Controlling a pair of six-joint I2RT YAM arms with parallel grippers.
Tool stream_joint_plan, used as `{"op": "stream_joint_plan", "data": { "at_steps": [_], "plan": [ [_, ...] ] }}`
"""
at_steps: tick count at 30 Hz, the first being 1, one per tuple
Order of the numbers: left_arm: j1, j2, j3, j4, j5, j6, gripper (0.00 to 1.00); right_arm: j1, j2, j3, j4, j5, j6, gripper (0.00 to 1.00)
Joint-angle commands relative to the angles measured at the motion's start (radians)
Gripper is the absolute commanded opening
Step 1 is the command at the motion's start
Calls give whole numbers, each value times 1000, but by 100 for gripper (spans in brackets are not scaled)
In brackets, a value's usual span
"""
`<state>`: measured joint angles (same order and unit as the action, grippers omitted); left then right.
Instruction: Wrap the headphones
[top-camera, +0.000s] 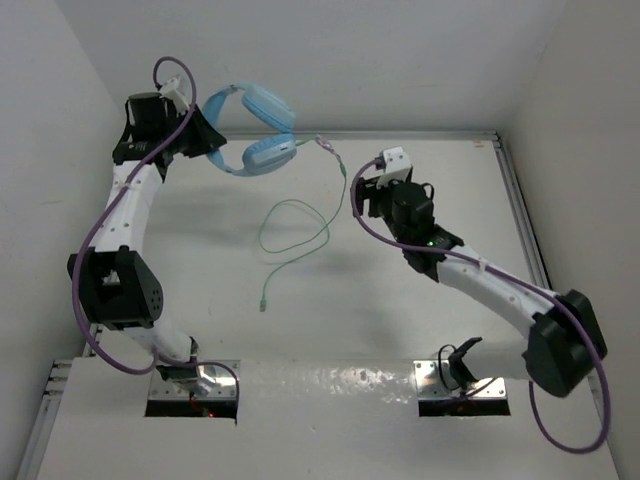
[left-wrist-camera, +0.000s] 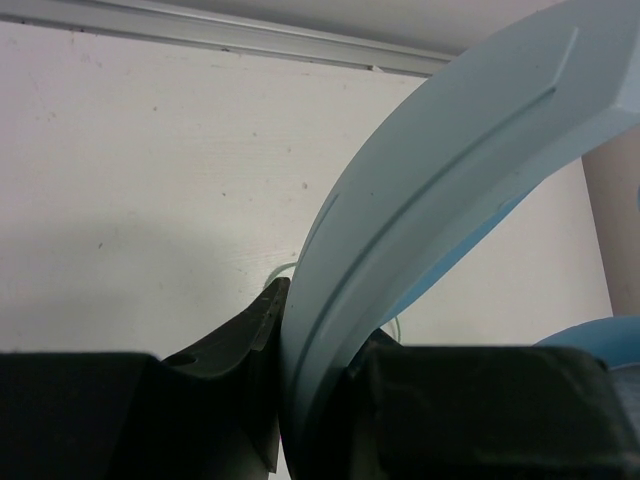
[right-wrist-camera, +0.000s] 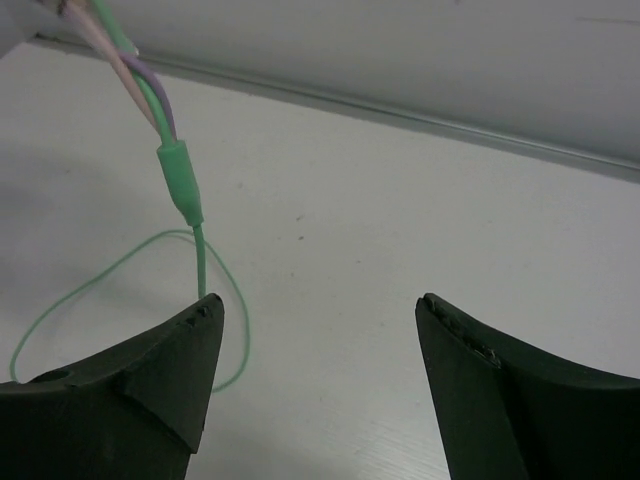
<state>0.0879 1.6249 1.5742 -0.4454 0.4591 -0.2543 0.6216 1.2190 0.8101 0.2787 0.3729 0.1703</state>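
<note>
Aloft, headphones (top-camera: 268, 152) in left end effector (top-camera: 212, 134)

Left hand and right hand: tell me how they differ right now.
The left hand is shut on the headband of the headphones; the right hand is open and grips nothing. The left hand's gap is filled by the headband; the right hand's gap is bare, with the green cable hanging close by one finger. Both have dark fingers.
</note>
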Motion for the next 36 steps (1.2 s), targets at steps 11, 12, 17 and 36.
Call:
{"op": "stream_joint_plan", "data": {
  "at_steps": [11, 12, 17, 36],
  "plan": [
    [-19, -48, -3, 50, 93, -39, 0, -8, 326, 75, 333, -244, 135, 65],
    [-22, -46, -9, 48, 93, -34, 0, -8, 344, 83, 335, -238, 133, 59],
    [-37, -43, -40, 42, 54, 12, 0, -11, 341, 130, 272, -137, 132, 5],
    [-186, 155, -36, -7, -185, 109, 0, 253, 752, 1083, -537, -459, 251, 10]
  ]
}}
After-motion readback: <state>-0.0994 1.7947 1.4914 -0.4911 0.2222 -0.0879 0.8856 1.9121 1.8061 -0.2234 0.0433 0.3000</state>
